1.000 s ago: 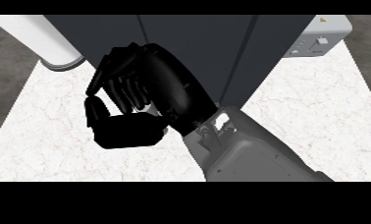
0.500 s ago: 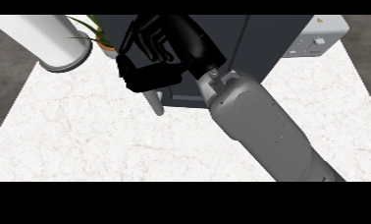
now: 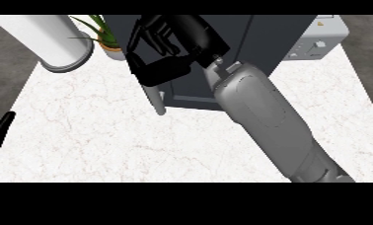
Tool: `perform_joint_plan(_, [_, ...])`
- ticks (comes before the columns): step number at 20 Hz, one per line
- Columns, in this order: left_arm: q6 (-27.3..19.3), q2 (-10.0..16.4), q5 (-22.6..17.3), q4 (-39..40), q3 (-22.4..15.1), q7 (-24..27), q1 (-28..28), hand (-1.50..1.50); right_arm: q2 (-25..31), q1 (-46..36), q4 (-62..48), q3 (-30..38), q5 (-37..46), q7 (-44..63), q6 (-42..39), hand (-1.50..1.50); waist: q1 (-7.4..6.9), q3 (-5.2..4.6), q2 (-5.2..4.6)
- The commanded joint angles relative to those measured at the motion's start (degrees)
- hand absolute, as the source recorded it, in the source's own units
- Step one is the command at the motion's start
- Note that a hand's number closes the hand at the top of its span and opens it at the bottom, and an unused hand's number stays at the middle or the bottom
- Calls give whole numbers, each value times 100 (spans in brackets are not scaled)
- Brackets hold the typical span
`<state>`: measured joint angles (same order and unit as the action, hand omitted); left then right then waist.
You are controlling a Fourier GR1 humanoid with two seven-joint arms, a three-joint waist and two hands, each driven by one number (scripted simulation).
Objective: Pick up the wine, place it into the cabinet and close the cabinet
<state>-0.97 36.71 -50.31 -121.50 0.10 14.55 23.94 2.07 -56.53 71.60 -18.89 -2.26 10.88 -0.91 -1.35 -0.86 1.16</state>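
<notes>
Right hand (image 3: 182,39) is in the upper middle of the frame, black against the dark front of the cabinet (image 3: 273,41). Its grey forearm (image 3: 262,115) comes up from the lower right corner. The hand overlaps the cabinet's left part, but I cannot tell how far open it is or whether it has hold of anything. The wine cannot be made out anywhere, so I cannot tell where it is. Just below the hand, a pale upright handle (image 3: 159,101) stands at the cabinet's left edge, over the white marble counter (image 3: 94,135). In the upper left is a white cylinder (image 3: 51,39), and beside it a small green plant (image 3: 100,30). A grey appliance (image 3: 317,41) is in the upper right. Only a thin black sliver of the left hand (image 3: 5,125) shows at the left edge.
</notes>
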Motion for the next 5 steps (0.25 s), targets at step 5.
perform_joint_plan(5, [-334, -260, 283, 215, -401, -111, -511, -150, 560, -240, -947, 701, 155, -171, 196, 150, 117, 85, -198])
